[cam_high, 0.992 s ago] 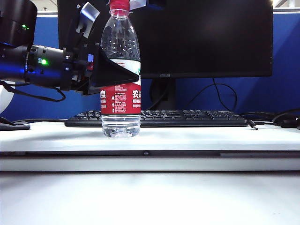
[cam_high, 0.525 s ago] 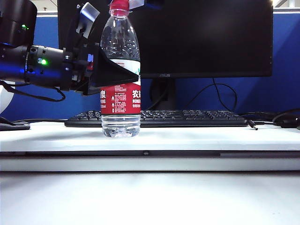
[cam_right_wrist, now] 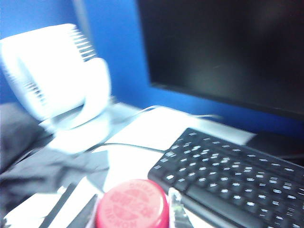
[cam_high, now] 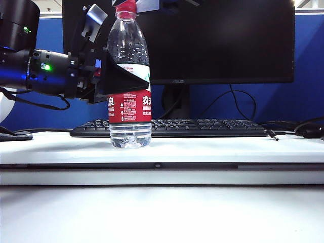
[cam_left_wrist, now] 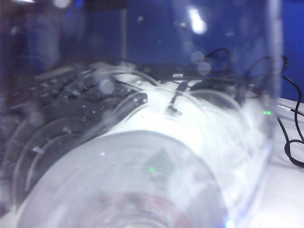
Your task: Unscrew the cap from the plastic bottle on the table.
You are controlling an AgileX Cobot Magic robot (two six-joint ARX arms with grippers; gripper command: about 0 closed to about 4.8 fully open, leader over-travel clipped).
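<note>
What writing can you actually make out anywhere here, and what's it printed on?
"农夫": large white characters on the red label of the plastic bottle, partly cut off at the label's edge.
"NONGFU": small white letters under them, partly readable.
"ASUS": faint logo on the lower bezel of the monitor.
Fine print on the label: too small to read.
Embossed ring of letters on the red cap: too blurred to read.
Keys of the keyboard: too small to read.

You see the plastic bottle [cam_high: 129, 86], clear with a red and white label, standing upright on the white table [cam_high: 202, 150], its red cap [cam_high: 126, 7] on the neck, and little water.
</note>
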